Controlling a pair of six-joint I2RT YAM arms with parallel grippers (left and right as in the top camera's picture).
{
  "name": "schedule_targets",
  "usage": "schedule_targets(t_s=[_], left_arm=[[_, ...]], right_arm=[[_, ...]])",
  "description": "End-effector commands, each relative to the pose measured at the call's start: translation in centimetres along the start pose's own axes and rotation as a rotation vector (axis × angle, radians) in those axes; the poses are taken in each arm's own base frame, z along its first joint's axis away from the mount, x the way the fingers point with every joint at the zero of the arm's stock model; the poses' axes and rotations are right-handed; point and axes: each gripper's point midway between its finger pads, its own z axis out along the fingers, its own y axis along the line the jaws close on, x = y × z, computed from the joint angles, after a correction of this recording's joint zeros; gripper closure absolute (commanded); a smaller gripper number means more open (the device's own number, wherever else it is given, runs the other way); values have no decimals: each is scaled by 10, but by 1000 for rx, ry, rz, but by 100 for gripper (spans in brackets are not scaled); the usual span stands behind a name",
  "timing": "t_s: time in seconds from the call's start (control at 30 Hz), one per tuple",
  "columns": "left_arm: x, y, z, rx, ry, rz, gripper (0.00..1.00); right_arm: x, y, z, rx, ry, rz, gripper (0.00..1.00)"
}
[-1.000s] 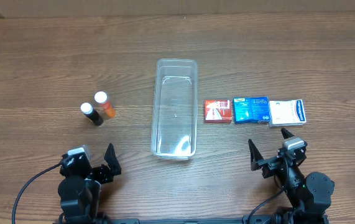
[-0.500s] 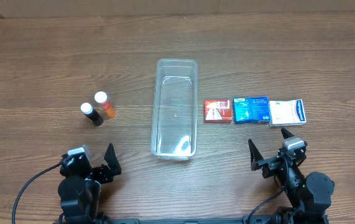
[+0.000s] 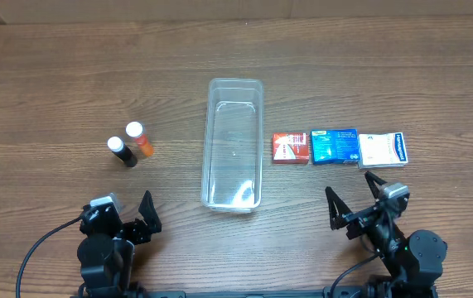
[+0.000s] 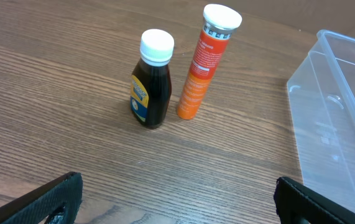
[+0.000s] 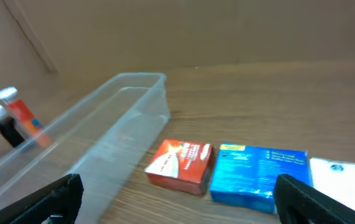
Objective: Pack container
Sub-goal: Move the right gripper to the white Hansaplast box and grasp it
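Note:
The clear plastic container (image 3: 234,142) lies empty at the table's middle; it also shows in the left wrist view (image 4: 339,118) and the right wrist view (image 5: 84,155). A dark bottle (image 3: 122,152) and an orange tube (image 3: 140,139) stand left of it. A red box (image 3: 289,148), a blue box (image 3: 335,146) and a white box (image 3: 383,150) lie in a row on its right. My left gripper (image 3: 126,219) is open and empty near the front left. My right gripper (image 3: 356,207) is open and empty, in front of the boxes.
A wall or cardboard panel (image 5: 165,31) rises behind the table's far edge. The wooden table (image 3: 385,66) stretches bare beyond the boxes and bottles.
My right gripper has turned slightly to the left, toward the container. The left arm and all objects have not moved.

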Motion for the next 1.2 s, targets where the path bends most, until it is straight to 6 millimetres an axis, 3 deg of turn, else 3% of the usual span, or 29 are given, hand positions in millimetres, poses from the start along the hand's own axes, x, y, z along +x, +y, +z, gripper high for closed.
schedule_targets(t_s=[0.0,0.17,0.37,0.53,0.7,0.9,1.07,1.17], left_arm=[[0,0,0,2,-5,-14,0],[0,0,0,2,-5,-14,0],[0,0,0,2,-5,-14,0],[0,0,0,2,-5,-14,0],[0,0,0,2,-5,-14,0],[0,0,0,2,-5,-14,0],[0,0,0,2,-5,-14,0],[0,0,0,2,-5,-14,0]], right_arm=[[-43,14,-12,-20,-52,80,0],[-72,2,-14,89,12,125,0],[-93,-38,-10,357,358,217,0],[-109,-36,12,319,537,316,0],[-102,-59,43,361,635,360,0],[-84,-105,45,599,678,372,0],[-50,-115,42,763,743,652,0],[-31,-125,51,815,760,811,0]])
